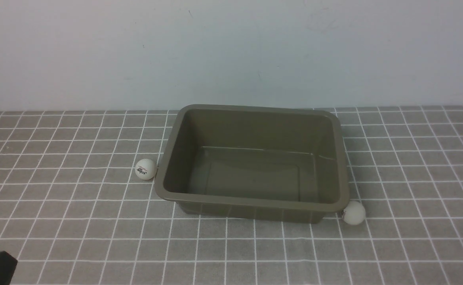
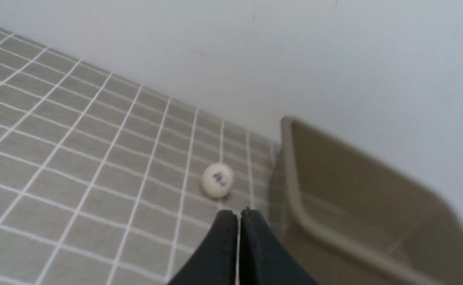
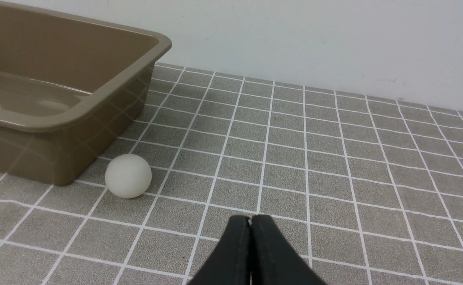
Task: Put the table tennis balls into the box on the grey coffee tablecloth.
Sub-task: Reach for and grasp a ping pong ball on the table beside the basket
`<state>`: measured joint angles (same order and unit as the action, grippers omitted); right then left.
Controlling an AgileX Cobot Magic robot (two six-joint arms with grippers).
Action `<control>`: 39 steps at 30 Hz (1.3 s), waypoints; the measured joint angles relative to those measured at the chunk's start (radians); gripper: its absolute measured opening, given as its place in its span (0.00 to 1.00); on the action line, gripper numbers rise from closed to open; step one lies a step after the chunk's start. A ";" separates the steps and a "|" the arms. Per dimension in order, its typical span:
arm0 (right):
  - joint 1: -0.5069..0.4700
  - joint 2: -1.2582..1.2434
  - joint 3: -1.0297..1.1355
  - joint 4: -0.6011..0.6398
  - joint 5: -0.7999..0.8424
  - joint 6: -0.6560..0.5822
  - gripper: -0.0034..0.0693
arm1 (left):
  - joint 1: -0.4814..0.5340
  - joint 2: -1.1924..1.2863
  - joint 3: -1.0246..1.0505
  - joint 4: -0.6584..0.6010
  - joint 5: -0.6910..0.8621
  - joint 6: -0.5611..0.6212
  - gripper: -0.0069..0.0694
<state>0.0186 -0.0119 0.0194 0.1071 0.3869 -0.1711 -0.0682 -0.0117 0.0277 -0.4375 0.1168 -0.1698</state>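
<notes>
Jaws of the left gripper [image 2: 237,215] are pressed together on nothing, with its black tips above the grey-brown tablecloth with thin white grid lines [image 2: 57,158]. Near those tips lies the small white matte ball with a dark printed logo [image 2: 217,180]. It rests on the cloth just beside the left wall of the rectangular olive-brown plastic box [image 2: 294,190]. From the front, whether it touches that wall cannot be told.

The right gripper [image 3: 250,219] is also closed and empty. Near it the plain small white matte ball [image 3: 128,176] sits on the cloth at the box's near right corner, touching or almost touching. The glossy inside of the box holds nothing, so neither ball is in yet.

Both balls are probably very light, hollow and stiff. Being smooth and round, they would roll off at a slight nudge or squirt out of an off-centre pinch. The best hold looks to be across the widest part. The fingers should line up along the box wall rather than across it, since the wall blocks one side. Each pair of jaws must part first, then close gently.
</notes>
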 joint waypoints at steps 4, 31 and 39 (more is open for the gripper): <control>0.000 0.000 0.008 0.146 -0.067 0.050 0.03 | 0.000 0.000 0.000 -0.141 -0.212 -0.016 0.08; 0.000 0.376 -0.441 0.544 0.361 0.027 0.03 | 0.000 1.028 -0.767 0.213 0.712 0.111 0.08; 0.000 0.823 -0.771 0.316 0.686 0.019 0.03 | 0.000 1.372 -1.024 0.213 0.712 0.190 0.09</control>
<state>0.0186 0.8112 -0.7519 0.4231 1.0734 -0.1525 -0.0682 1.3601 -0.9965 -0.2243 0.8288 0.0205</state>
